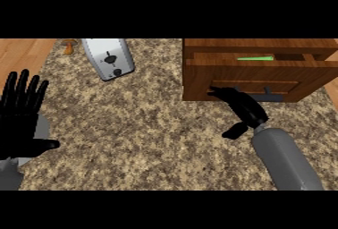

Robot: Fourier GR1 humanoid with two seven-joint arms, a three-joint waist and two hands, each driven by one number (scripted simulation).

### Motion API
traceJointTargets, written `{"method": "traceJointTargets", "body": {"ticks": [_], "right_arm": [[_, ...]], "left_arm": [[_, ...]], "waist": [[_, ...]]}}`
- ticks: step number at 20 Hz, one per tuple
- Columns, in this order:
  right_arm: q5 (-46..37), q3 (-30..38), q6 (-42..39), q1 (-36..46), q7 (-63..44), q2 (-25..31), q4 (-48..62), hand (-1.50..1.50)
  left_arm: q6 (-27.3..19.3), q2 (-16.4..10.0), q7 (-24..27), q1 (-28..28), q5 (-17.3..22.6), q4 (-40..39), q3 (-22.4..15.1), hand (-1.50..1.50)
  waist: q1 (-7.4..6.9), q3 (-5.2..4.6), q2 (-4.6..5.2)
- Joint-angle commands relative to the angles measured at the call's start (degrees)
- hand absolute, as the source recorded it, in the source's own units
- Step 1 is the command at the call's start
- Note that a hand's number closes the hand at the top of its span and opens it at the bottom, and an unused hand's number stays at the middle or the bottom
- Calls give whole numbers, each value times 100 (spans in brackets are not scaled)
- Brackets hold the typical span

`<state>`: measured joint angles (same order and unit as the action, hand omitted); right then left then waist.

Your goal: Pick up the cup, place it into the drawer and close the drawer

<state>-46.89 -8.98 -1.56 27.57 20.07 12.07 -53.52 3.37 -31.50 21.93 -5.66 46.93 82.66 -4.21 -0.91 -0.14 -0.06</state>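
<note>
One drawer (297, 71), one toaster (109, 58)

Counter (145, 129) of speckled brown stone, matt and grainy, drawer (257, 74) in warm varnished wood (grain lines showing), toaster (109, 58) of shiny silver metal, right forearm (285, 159) smooth grey with a soft sheen

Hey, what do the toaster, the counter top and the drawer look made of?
Toaster: seemingly metal, smooth silver-grey body with pale sheen. Counter top: likely stone such as granite, going by its brown-and-cream speckle. Drawer: wood, warm brown with faint grain streaks, low gloss.
</note>
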Motion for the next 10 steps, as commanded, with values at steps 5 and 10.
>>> {"method": "traceJointTargets", "body": {"ticks": [5, 10], "right_arm": [[242, 808, -74, 1699, 690, 97, 2410, -150], [244, 1039, -261, 2424, 991, 362, 3328, -150]], "left_arm": [[397, 78, 2, 355, -22, 150, 212, -150], [222, 129, -320, 56, -43, 212, 216, -150]], "waist": [[-116, 21, 65], [-169, 24, 91]]}}
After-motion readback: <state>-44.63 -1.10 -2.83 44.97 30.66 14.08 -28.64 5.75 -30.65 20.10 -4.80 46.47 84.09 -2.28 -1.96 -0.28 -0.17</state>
